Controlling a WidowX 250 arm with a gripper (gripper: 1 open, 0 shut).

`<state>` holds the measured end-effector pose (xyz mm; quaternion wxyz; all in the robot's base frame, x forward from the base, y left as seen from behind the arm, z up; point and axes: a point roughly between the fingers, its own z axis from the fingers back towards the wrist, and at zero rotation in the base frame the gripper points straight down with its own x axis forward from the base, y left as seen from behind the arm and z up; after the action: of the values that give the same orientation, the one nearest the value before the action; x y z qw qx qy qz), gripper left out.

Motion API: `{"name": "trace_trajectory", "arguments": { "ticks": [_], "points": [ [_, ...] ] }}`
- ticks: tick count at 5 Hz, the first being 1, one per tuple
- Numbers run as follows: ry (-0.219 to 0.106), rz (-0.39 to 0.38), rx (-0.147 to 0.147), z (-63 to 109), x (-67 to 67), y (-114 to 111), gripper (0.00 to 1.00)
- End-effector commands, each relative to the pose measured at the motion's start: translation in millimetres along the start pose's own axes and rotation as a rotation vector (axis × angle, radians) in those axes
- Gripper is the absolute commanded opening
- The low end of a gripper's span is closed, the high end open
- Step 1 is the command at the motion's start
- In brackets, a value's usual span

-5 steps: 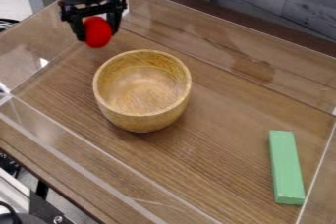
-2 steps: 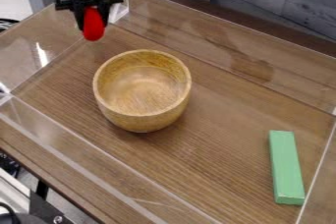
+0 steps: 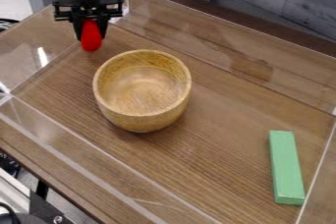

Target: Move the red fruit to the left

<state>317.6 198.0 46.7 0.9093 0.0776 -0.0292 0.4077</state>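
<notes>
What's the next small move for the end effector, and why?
Probably open to release the red fruit, then lift clear. The end effector points down right over the fruit at the far-left corner of the table, and the fruit shows just below the black fingers. Whether the grip is firm can't be told. The wooden bowl sits apart, nearer the camera.

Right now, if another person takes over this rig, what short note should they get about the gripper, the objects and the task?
Gripper: points down at the far left of the table, jaws on either side of the red fruit; whether the grip is firm, cannot tell.
Red fruit: under the gripper, left of and behind the wooden bowl, apart from it.
Green block: lies flat at the near right.
Done: fruit sits at the left side.
Left: confirm it rests on the table, open, lift the arm clear.
</notes>
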Motion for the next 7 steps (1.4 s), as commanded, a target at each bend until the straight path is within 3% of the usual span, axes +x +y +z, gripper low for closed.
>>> {"name": "trace_trajectory", "arguments": {
  "ticks": [1,2,4,6,7],
  "points": [
    [-0.034,0.035,0.004,15.1,7.8,5,1.00],
    [-0.019,0.070,0.020,16.5,8.9,12,1.00],
    [0.001,-0.024,-0.030,32.2,-1.1,25,1.00],
    [0.012,-0.087,-0.083,47.7,-7.6,12,1.00],
    [0.018,-0.022,-0.105,63.3,-4.8,11,1.00]
  ]
}}
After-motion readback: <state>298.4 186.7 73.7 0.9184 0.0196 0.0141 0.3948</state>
